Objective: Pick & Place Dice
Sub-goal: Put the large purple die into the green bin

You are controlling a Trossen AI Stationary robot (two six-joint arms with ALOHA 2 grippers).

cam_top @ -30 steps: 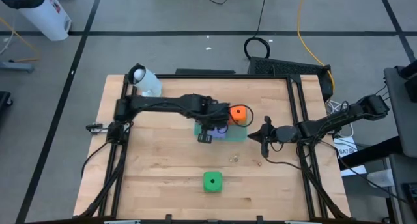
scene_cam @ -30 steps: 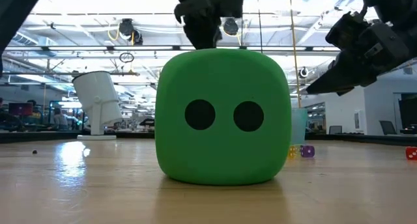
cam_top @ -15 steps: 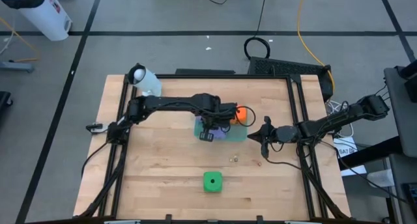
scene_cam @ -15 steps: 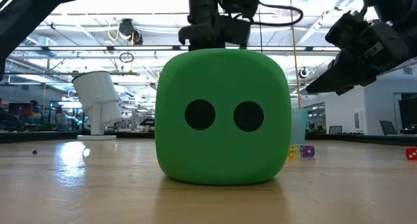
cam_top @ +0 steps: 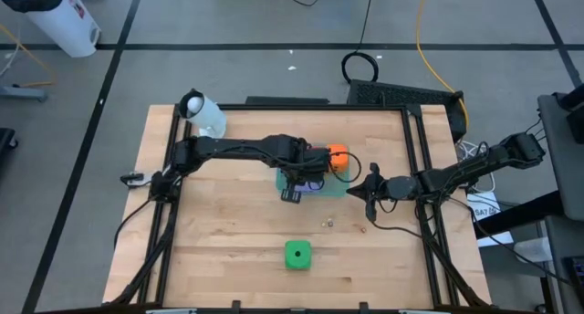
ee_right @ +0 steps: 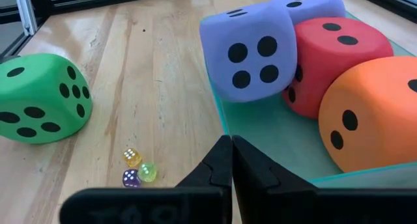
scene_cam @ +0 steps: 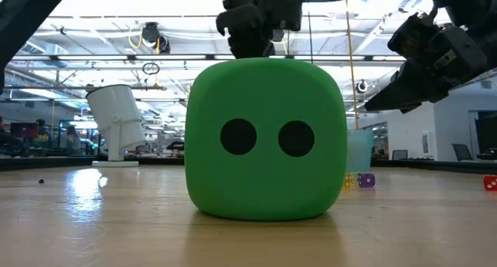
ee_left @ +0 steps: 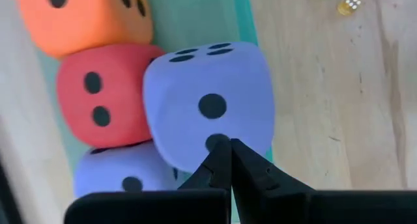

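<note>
Teal tray (ee_right: 260,129), tiny dice (ee_right: 136,168), white jug (cam_top: 206,114)

Both arms were slim, matte-black, jointed links trailing black cables, each ending in a left gripper (cam_top: 290,193) and right gripper (cam_top: 369,204) of two tapered, wedge-shaped dark fingers (ee_right: 218,165).

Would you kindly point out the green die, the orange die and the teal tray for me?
green die (cam_top: 297,254), high view, on its top face.
orange die (ee_right: 371,113), right wrist view, on its two-pip face.
teal tray (ee_right: 273,136), right wrist view, on its bare floor.
</note>
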